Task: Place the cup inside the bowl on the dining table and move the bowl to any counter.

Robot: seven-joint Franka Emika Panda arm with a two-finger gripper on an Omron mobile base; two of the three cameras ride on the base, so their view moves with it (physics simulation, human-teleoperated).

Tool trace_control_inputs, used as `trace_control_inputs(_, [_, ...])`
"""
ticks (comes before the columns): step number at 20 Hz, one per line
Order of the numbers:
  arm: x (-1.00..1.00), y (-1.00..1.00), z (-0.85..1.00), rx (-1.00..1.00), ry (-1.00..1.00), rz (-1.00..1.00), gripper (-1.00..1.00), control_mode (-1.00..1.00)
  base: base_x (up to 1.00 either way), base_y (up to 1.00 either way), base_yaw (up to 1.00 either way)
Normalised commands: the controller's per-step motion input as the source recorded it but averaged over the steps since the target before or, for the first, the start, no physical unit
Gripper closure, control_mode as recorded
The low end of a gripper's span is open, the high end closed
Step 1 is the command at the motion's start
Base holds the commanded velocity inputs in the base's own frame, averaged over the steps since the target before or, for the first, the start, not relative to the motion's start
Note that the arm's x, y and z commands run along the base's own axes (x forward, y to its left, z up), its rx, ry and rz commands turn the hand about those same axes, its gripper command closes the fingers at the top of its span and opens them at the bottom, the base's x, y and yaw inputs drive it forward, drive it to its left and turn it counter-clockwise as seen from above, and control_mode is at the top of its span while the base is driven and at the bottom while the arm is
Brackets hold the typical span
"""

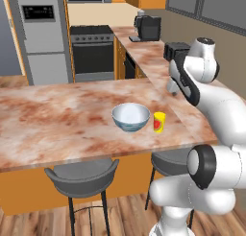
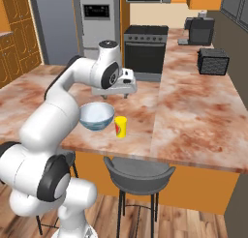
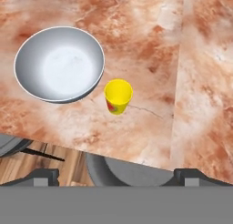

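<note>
A: We saw the small yellow cup [image 3: 118,95] with the red mark standing up on the long red-brown and cream marbled dining table [image 1: 53,120], just beside the wide, shiny, pale blue-white bowl [image 3: 59,66]. They were not touching. The bowl was empty.

B: And our claw [image 3: 116,177] was spread wide, holding nothing. It hung well above the cup, more toward the table's front edge.

A: What could have gone wrong?

B: We thought the cup might tip if one finger bumped it on the way down. It stood near the front edge, so it could roll off toward the grey stool [image 2: 138,176]. We might also have knocked the bowl, since it was so close to the cup.

A: Anything in the way?

B: Nothing lay over the cup. A black toaster [image 2: 213,61] and a dark coffee machine [image 2: 199,31] sat on the counter [image 2: 203,111], well away from the cup.
</note>
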Motion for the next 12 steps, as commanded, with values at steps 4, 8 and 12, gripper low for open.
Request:
trace_control_inputs(4, [0.18,0.00,0.00,0.00,0.00,0.03,-1.00,-1.00,0.00,0.00,0.00])
trace_control_inputs(8, [0.21,0.00,0.00,0.00,0.00,0.03,-1.00,-1.00,0.00,0.00,0.00])
trace_control_inputs(12, [0.22,0.00,-0.01,0.00,0.00,0.04,-1.00,-1.00,0.00,0.00,0.00])
